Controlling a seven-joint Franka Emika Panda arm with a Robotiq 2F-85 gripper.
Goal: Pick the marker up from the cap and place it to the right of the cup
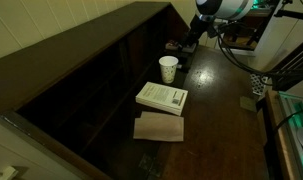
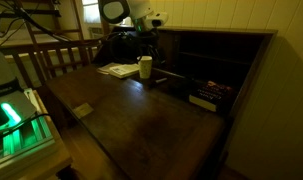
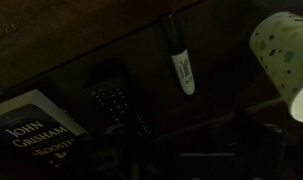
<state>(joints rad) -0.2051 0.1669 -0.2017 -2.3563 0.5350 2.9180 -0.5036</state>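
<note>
In the wrist view the marker (image 3: 178, 55) lies flat on the dark desk, a slim dark stick with a white label. The cup (image 3: 287, 62) stands to its right, white with small dots. My gripper (image 3: 191, 150) hovers above the desk just short of the marker; its dim fingers look spread apart with nothing between them. In both exterior views the gripper (image 1: 187, 50) (image 2: 151, 47) hangs just behind the cup (image 1: 168, 68) (image 2: 145, 67). The marker is visible beside the cup in the second one.
A white book (image 1: 162, 97) (image 3: 31, 135) lies near the cup, with a flat tan cardboard piece (image 1: 158, 127) beside it. A dark keypad device (image 3: 109, 98) lies left of the marker. Dark shelves (image 1: 81, 80) border the desk, and chairs (image 2: 51, 55) stand behind it.
</note>
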